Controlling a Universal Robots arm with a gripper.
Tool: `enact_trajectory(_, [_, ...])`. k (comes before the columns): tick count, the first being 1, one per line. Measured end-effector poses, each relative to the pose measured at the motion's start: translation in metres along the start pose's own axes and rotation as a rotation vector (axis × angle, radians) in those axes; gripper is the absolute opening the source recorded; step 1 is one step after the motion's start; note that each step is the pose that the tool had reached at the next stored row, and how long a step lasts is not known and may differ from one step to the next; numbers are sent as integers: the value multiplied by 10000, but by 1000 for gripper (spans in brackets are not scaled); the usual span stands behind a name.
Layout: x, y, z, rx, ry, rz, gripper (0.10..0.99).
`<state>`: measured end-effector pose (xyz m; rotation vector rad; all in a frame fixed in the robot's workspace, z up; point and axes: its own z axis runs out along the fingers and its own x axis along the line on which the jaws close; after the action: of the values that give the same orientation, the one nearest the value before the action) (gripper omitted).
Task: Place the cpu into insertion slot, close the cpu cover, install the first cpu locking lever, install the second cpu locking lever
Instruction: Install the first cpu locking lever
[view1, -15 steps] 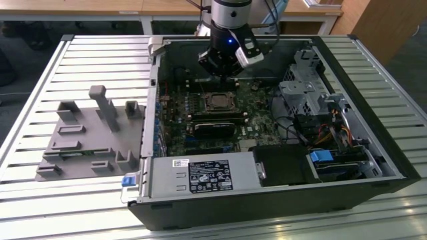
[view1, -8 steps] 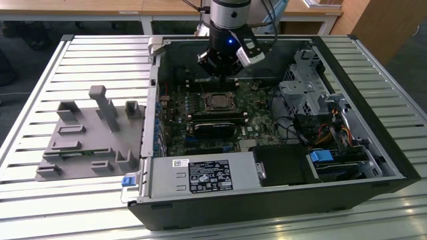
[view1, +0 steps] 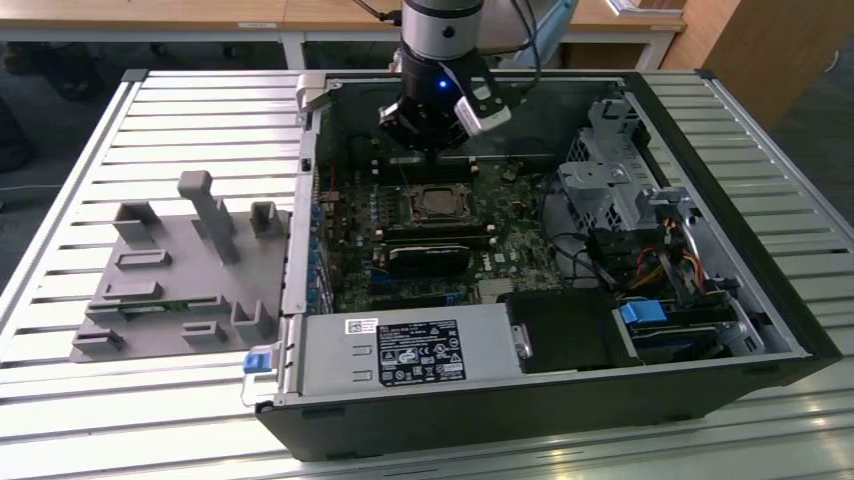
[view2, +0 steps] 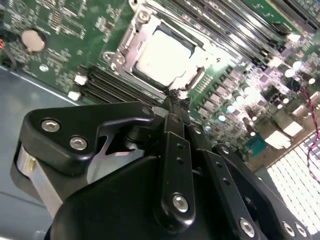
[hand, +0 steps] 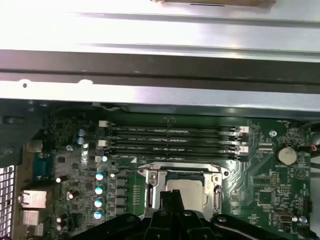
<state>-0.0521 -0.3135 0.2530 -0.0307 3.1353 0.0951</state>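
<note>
The cpu (view2: 161, 56) (hand: 184, 189) lies flat in the insertion slot (view1: 434, 204) on the green board, its pale metal top showing. The cpu cover (view2: 131, 41) (hand: 152, 186) lies down around it as a silvery frame. A thin metal lever (hand: 126, 168) runs along one side of the socket. My gripper (view2: 176, 98) (hand: 173, 196) (view1: 427, 150) hovers just above the socket's edge, over the cpu, with its black fingers pressed together and nothing between them. In the exterior view it hangs inside the open case, just behind the socket.
Long black memory slots (hand: 172, 141) run beside the socket. A black card (view1: 427, 252), a drive cage (view1: 614, 180), cables (view1: 667, 270) and the power supply (view1: 407, 350) crowd the case. A grey fixture (view1: 187, 270) sits on the slatted table at the exterior view's left.
</note>
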Motion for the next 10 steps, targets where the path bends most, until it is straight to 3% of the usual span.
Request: enact_trajectory(10, [265,5,0,0,-1,-1,106])
